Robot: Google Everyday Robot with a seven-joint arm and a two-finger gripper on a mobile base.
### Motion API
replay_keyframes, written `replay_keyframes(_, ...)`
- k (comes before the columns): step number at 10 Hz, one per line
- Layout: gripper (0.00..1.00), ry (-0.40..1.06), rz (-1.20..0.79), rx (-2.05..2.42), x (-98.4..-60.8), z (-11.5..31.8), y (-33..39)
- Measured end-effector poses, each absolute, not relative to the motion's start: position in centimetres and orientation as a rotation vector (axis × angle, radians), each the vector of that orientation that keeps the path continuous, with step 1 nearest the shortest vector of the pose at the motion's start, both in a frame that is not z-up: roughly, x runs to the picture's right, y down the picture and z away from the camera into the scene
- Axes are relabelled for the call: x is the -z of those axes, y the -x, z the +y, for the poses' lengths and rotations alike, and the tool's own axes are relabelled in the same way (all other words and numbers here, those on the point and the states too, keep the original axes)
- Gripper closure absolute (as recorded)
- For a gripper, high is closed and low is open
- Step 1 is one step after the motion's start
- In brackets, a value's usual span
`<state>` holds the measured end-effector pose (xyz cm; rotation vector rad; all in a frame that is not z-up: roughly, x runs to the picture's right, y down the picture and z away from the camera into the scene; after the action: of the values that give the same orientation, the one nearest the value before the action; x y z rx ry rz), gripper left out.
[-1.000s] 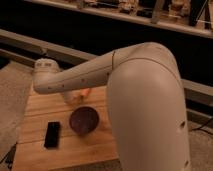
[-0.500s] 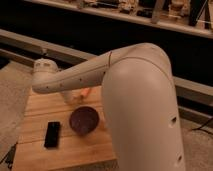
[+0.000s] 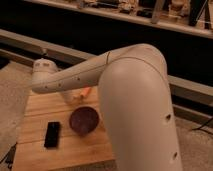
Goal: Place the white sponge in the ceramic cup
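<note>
One hand (image 3: 75, 95) hangs beneath the forearm (image 3: 70, 80); whether it grips anything I cannot tell. The ceramic cup (image 3: 83, 120) sits just camera-side of it: centre over its mouth, perhaps lower, before release.

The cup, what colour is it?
The cup is dark brownish-purple, camera view; the tool hangs behind it.

A pale wooden plank counter (image 3: 35, 112) stands on a grey speckled floor (image 3: 12, 95). Behind it, a dark wall (image 3: 100, 35) is crossed by a pale horizontal rail (image 3: 192, 87), with a cluttered ledge (image 3: 150, 20) along the top. The light is dim and warm. The tool (image 3: 75, 96) hangs above the counter's far side.
</note>
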<state>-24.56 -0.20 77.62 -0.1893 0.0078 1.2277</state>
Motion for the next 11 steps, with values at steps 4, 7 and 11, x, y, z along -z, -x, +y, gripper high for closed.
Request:
replay_keyframes(4,1.00,0.201,0.032,-1.201,-78.42,0.84,24.84)
replay_keyframes(7,1.00,0.201,0.025,-1.192,-78.67,0.72,25.12)
replay_keyframes(11,1.00,0.198,0.008,-1.196,-78.29,0.08,25.28)
